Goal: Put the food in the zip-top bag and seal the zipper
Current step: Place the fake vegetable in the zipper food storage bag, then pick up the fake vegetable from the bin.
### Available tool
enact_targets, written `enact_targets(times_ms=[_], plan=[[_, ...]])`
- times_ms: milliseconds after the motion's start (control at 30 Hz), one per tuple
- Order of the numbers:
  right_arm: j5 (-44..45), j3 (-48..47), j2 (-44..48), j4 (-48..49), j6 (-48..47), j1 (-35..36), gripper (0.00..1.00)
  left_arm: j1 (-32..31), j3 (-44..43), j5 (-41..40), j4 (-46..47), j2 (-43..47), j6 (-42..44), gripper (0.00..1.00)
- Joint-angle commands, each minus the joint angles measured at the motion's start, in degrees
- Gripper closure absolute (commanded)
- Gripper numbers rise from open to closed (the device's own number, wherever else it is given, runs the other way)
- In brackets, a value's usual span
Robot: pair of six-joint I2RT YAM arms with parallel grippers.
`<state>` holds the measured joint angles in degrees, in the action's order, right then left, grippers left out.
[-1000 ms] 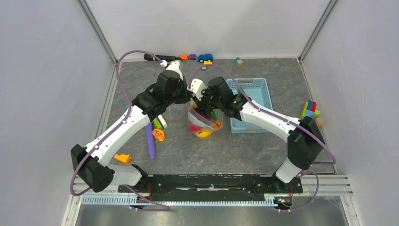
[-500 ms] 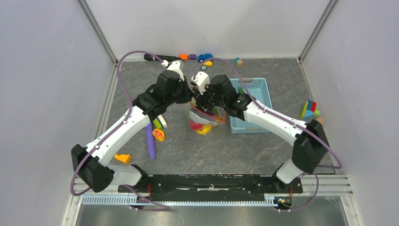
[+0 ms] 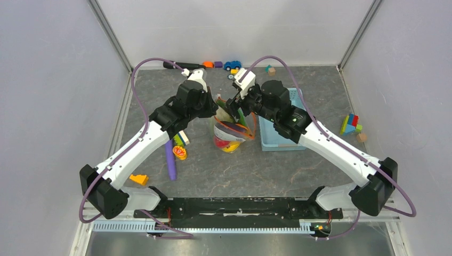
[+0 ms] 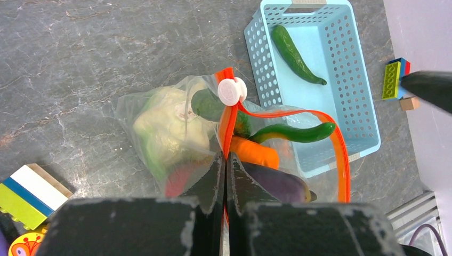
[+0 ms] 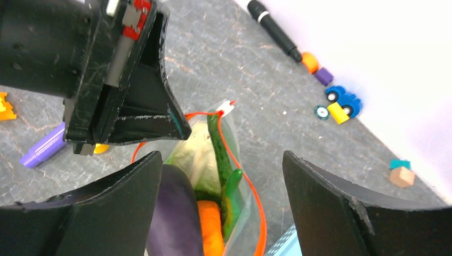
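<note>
Left gripper (image 4: pixel 224 165) pinching zipper (image 4: pixel 228 122), centre frame; right gripper (image 5: pixel 222 160) gaping, empty. It should be heading for the green piece (image 4: pixel 297 55) in the basket (image 4: pixel 259 58), upper right.

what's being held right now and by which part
Left gripper pinches the zip-top bag by its zipper; right gripper is open, empty.

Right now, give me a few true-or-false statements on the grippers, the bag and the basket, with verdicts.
1. The left gripper is shut on the zipper. True.
2. The right gripper grips the eggplant. False: its jaws stand open, and the eggplant lies in the bag.
3. The basket is empty. False: a long green vegetable lies in the basket.
4. The cabbage is inside the bag. True.
</note>
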<state>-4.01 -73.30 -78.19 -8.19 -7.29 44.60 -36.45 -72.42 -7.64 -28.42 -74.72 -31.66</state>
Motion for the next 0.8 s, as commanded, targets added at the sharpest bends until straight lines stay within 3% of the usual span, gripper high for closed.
enact_targets(times_ms=[0,300,567,767], plan=[[2.52,0.52,3.74,3.97,0.32,-0.62,0.09,-0.12,-0.09,-1.17,2.32,2.03,0.53,0.98],[1.94,0.7,6.99,3.15,1.42,-4.65,0.03,-0.12,-0.26,-1.36,2.32,1.73,0.85,0.98],[-2.98,1.23,3.35,-1.75,3.77,-22.49,0.02,-0.12,-0.44,-1.11,2.15,1.4,2.14,0.98],[-9.61,0.04,-7.54,-7.21,4.94,-34.38,0.02,-0.12,-0.96,-0.95,1.4,0.84,2.46,0.98]])
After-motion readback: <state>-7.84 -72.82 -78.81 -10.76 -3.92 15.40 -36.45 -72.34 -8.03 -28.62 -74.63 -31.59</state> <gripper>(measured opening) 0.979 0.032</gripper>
